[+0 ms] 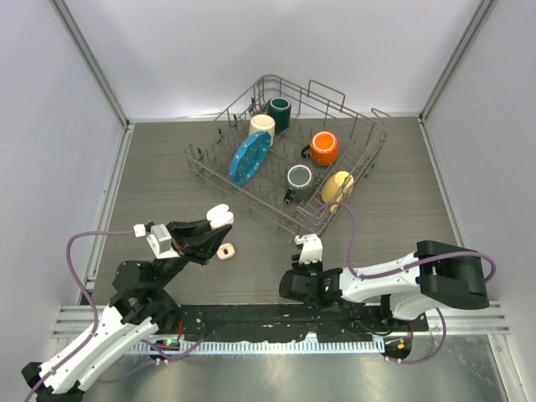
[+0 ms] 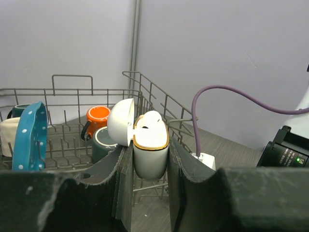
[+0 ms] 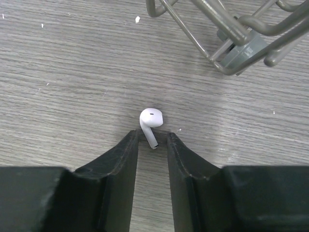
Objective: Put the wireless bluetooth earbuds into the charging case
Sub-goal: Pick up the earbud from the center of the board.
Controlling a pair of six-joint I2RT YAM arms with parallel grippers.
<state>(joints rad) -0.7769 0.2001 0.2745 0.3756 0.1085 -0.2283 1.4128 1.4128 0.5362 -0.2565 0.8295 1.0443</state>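
R tool set astride an earbud stem; L tool has the case open and waiting.

R tool [image 3: 153, 136] sits low on the counter [image 3: 58, 72] just off the rack [image 3: 240, 52] near corner. Its jaws are narrow but apart w/ the stem of the white earbud [image 3: 150, 118] between them, bulb past the tips, no contact visible. L tool [image 2: 150, 145], in front of the rack, is clamped on the charging case [image 2: 150, 159]: upright, lid [image 2: 120, 122] tipped back, one white bud [image 2: 152, 118] seated inside. To do it well, pinch the stem mid-length, square & gentle; it's tiny and slick and prob. squirts out if caught off-centre. Lift straight up, clear of the rack wire, then approach stem-down over the free slot. Can't tell which slot is free. L should hold the case level.
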